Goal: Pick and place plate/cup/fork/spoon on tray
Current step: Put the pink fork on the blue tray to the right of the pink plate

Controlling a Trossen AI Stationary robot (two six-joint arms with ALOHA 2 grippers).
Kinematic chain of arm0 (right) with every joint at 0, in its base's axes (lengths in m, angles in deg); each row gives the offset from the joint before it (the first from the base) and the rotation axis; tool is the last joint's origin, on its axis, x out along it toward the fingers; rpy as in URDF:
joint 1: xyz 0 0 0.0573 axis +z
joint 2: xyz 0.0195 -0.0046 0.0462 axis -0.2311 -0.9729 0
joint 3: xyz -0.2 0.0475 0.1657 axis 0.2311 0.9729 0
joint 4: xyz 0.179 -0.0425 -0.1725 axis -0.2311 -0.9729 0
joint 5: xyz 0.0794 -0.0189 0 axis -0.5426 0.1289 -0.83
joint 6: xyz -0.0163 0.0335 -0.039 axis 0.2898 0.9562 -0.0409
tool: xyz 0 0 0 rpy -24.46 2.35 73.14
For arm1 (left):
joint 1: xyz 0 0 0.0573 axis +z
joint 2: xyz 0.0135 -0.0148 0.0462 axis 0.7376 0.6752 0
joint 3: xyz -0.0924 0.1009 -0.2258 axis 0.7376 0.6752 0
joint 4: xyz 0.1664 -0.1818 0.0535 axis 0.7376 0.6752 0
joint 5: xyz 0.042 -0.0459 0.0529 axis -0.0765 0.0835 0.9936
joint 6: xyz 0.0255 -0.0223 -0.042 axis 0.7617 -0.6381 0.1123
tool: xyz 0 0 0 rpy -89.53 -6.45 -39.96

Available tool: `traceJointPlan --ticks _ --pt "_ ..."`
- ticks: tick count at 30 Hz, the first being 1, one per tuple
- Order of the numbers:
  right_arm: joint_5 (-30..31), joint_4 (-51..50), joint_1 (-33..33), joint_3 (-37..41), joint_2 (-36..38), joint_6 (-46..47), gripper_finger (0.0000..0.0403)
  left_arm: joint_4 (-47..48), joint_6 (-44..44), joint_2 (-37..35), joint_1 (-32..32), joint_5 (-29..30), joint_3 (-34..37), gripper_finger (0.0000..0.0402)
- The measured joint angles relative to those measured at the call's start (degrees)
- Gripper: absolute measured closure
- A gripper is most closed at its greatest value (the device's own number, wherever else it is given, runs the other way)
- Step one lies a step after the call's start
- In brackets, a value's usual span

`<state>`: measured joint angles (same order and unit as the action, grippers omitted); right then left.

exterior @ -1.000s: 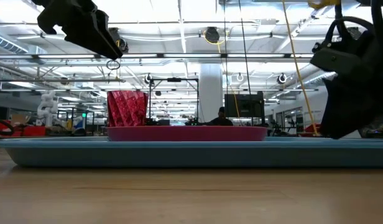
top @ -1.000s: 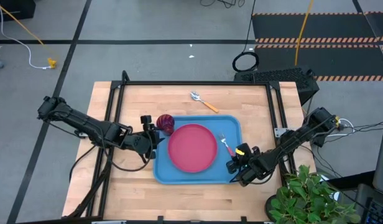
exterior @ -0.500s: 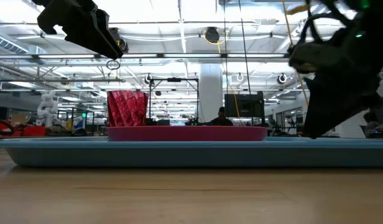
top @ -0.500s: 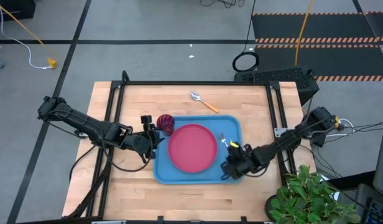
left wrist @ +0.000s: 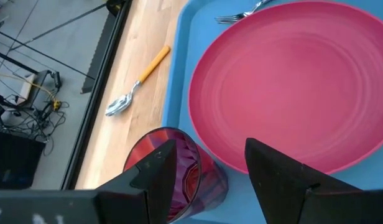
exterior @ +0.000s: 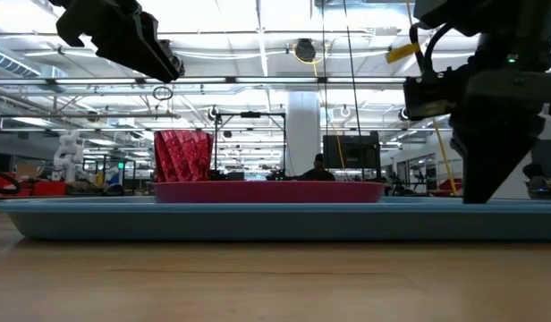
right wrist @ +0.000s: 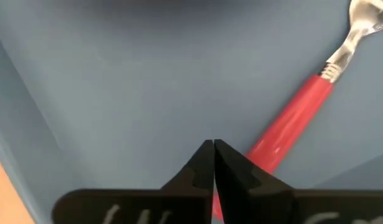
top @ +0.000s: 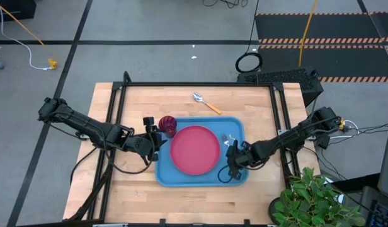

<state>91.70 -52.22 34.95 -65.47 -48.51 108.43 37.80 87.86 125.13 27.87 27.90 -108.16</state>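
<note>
The blue tray (top: 165,171) lies mid-table. The pinkish-red plate (top: 194,149) rests flat on it, and the dark red cup (top: 168,125) stands upright at the tray's far left corner. The fork (top: 227,137) lies on the tray floor right of the plate. The orange-handled spoon (top: 206,104) lies on the wood beyond the tray. My left gripper (top: 157,133) hangs open above and just left of the cup (left wrist: 191,177). My right gripper (top: 232,165) is shut, pointing down over the tray's right part, beside the fork's red handle (right wrist: 297,115). My right gripper (right wrist: 214,146) points down at the tray floor (right wrist: 117,74), its shut fingertips right beside the near end of the fork's handle (right wrist: 266,149). Nothing is between the fingers. I cannot tell whether they touch the handle or the tray.
Black frame rails (top: 118,107) run along the table's left, far and right sides. A potted plant (top: 307,202) stands at the near right corner. Bare wood (top: 194,202) lies between the tray and the near edge.
My right gripper has gone from the tray's right rim toward the table's left, in over the tray floor, and has turned more upright with its tips down beside the fork's handle. The left arm has kept still.
</note>
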Motion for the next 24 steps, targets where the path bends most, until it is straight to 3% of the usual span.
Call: traceJointPlan --ticks 12,24 --pt "2.86 -6.11 -1.9 0.74 2.63 -5.37 0.0402 -0.57 -5.52 0.0 -0.02 0.0 0.0 0.0208" --pt "3.29 7.82 -2.9 6.1 2.78 0.34 0.0403 -0.48 -7.9 0.0 -1.09 0.0 0.0 0.0208"
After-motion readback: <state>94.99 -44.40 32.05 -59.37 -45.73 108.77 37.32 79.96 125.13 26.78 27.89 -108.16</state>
